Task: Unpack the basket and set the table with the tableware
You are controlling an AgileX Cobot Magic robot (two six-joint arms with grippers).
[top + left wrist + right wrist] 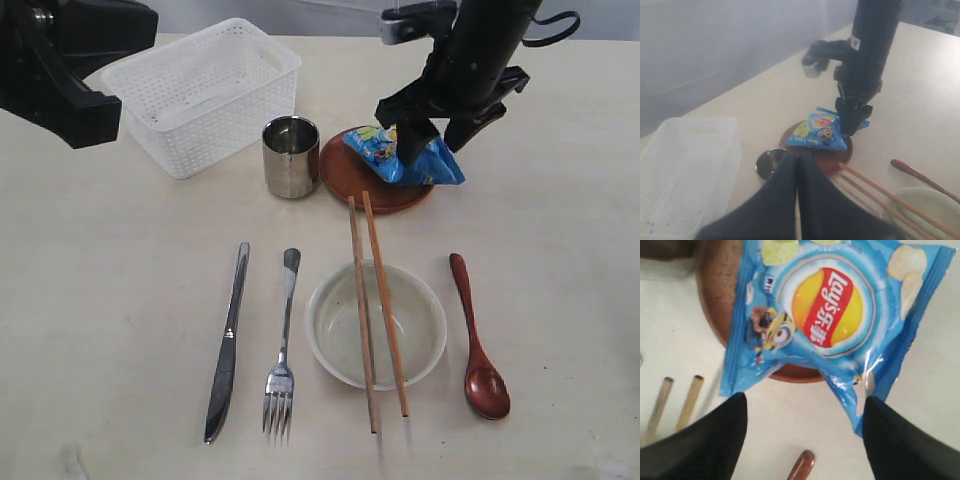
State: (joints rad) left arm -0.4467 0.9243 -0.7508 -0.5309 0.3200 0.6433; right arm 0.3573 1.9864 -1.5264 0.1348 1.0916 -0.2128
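Exterior view takes in the whole pale table (120, 300), with the white basket (215, 135) standing toward its far left, apart from the place setting. Nearest the camera sits the cream bowl (335, 335). Beyond it is the brown saucer (345, 180), and the blue snack bag (372, 150) lies on that saucer with one corner hanging over the rim. My right claw (805, 400) hangs over the bag with its jaws spread wide. The bag's edge lies between the two fingers and they grip nothing. My left claw (797, 160) is raised at the left near the basket, fingers pressed together on nothing. The steel cup (290, 158) stands upright between saucer and basket, just beside the saucer. Left of the bowl lie the knife (228, 340) and the fork (285, 340), side by side. Two chopsticks (361, 300) rest across the bowl, their far ends close to the saucer. Right of the bowl lies the dark wooden spoon (487, 390).
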